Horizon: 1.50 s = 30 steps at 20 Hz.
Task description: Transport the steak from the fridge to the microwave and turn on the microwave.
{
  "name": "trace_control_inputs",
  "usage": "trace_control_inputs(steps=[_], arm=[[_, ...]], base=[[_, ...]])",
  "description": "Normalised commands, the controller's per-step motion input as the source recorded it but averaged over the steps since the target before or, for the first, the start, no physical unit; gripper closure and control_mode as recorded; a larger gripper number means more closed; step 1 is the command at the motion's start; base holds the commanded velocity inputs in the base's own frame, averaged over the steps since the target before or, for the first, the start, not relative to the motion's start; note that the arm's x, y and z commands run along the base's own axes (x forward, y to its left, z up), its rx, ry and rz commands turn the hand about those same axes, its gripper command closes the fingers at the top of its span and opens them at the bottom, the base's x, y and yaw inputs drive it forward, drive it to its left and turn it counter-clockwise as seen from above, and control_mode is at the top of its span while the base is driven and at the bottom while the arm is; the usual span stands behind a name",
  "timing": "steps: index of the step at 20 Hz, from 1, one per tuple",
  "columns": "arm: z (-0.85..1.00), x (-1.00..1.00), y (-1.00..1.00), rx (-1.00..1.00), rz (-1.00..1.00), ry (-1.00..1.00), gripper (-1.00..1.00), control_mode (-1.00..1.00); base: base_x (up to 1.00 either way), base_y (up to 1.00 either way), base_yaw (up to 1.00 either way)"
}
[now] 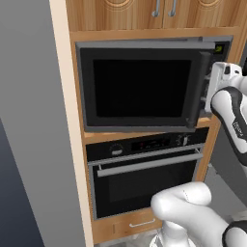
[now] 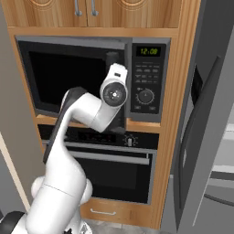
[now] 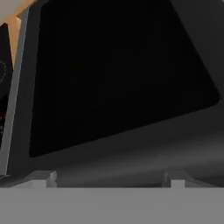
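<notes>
Hand view looks straight along the tool [image 3: 109, 179], whose two pale finger tips stand wide apart at the bottom with nothing between them; it grips nothing, and the smooth dark glass door of the black built-in microwave [image 3: 118, 78] lies just ahead of it. At the left edge of that view runs the door's grey frame, with a strip of pale wood beyond it.

From the right base view, the white arm's round wrist [image 2: 113, 93] sits up against the right edge of the microwave door, beside the vertical bar handle [image 2: 113, 59]; the tool itself is hidden behind the wrist there. Just right of it is the dark-grey control panel [image 2: 147, 77], which carries a green clock reading 12:08, rows of small buttons whose labels are too small to read, and a round dial below them.

Left base view shows the microwave door [image 1: 140, 87] swung slightly away from the box, its hinge on the left and its handle side close to the white hand.

Below the microwave is a black oven with a horizontal silver bar handle [image 1: 149, 164] and small knobs along its top strip, and under that a wooden drawer with a thin metal pull [image 1: 142, 223]. Grained wooden cupboard doors with silver handles [image 2: 84, 9] sit above. The tall grey fridge [image 2: 205, 137] stands to the right, its door ajar. I cannot see the steak, so where it lies I cannot tell.
</notes>
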Motion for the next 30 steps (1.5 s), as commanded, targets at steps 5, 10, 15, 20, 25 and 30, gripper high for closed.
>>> trace_control_inputs(steps=[5, 10, 15, 20, 25, 30], arm=[[-0.01, 0.59, 0.27, 0.0, 0.05, 0.0, -1.0, -1.0], [-0.03, 0.54, 0.32, 0.0, 0.05, 0.01, -1.0, -1.0], [-0.08, 0.47, 0.37, -0.01, 0.03, 0.01, -1.0, -1.0], [-0.06, 0.47, 0.37, 0.0, 0.0, 0.0, -1.0, -1.0], [-0.14, 0.51, 0.3, -0.01, 0.0, 0.01, -1.0, -1.0], [-0.23, 0.3, 0.22, -0.03, 0.0, 0.01, -1.0, -1.0]], base=[[0.0, 0.0, 0.0], [0.0, 0.0, 0.0], [0.0, 0.0, 0.0], [0.0, 0.0, 0.0], [0.0, 0.0, 0.0], [0.0, 0.0, 0.0]])
